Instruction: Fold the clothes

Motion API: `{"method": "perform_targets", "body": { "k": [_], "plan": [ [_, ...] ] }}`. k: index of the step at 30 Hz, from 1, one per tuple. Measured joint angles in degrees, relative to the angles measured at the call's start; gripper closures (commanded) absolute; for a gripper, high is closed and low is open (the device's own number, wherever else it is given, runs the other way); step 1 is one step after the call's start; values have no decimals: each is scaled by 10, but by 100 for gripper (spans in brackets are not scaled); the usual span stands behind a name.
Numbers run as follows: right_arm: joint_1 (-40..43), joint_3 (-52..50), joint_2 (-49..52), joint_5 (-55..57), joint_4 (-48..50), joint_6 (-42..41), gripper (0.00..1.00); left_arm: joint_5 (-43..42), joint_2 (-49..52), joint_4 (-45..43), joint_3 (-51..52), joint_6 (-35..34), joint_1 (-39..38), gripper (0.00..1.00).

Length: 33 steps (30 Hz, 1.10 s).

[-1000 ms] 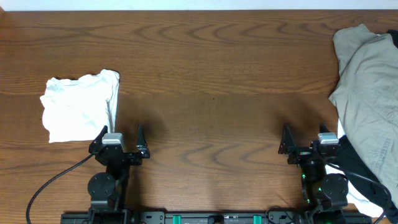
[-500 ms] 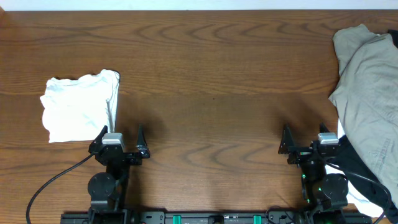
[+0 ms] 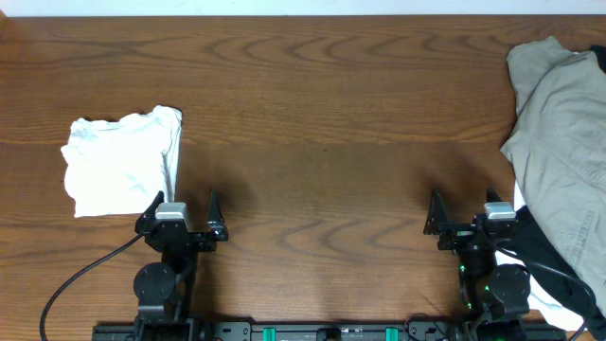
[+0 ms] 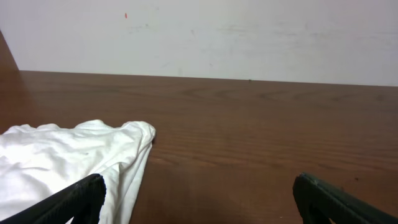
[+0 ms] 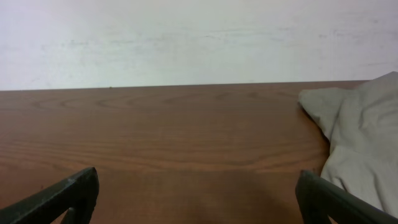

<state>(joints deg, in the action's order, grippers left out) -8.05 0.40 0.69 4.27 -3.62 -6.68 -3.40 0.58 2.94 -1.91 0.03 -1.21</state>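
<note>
Near edge: both arms sit well apart, wrists aimed at the far side. The left gripper point(image 3: 184, 202) is well above the brown wood-grain table point(image 3: 312, 123). Its fingers point(image 4: 78, 198) are spread wide w/ nothing btwn them. A thin black cable point(image 3: 80, 284) curves from the arm's wrist twd the near-left corner. The right gripper point(image 3: 463, 202) is the same: fingers point(image 5: 71, 193) released, wide apart, empty.

Near-right corner: black cloth w/ white trim point(image 3: 547, 265), right beside the right arm & partly behind it.

The crumpled white cloth garment point(image 3: 118, 161) lies just beyond & left of the left gripper. Its near-right edge is by the left finger; contact can't tell.

Task item: the khaki grey-green cotton shorts point(image 3: 559, 133) lie rumpled & unfolded at the table's right edge. They run from beside the right gripper to the far-right corner, partly cut off in the overhead view. On the right wrist cam they are ahead-right of the fingers, apart from them.

Farthest: a pale scuffed wall point(image 4: 199, 31) behind the table's far edge.
</note>
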Motion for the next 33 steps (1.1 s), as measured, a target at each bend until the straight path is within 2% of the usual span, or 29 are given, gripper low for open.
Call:
{"method": "perform_targets", "body": {
  "k": [26, 30, 33],
  "plan": [
    [0, 0, 0, -18, -2, -16, 1, 0, 0, 0, 0, -3, 0, 2],
    [0, 2, 1, -24, -12, -25, 1, 0, 0, 0, 0, -34, 0, 2],
    [0, 24, 10, -25, -54, -30, 1, 0, 5, 4, -2, -47, 0, 2]
  ]
}}
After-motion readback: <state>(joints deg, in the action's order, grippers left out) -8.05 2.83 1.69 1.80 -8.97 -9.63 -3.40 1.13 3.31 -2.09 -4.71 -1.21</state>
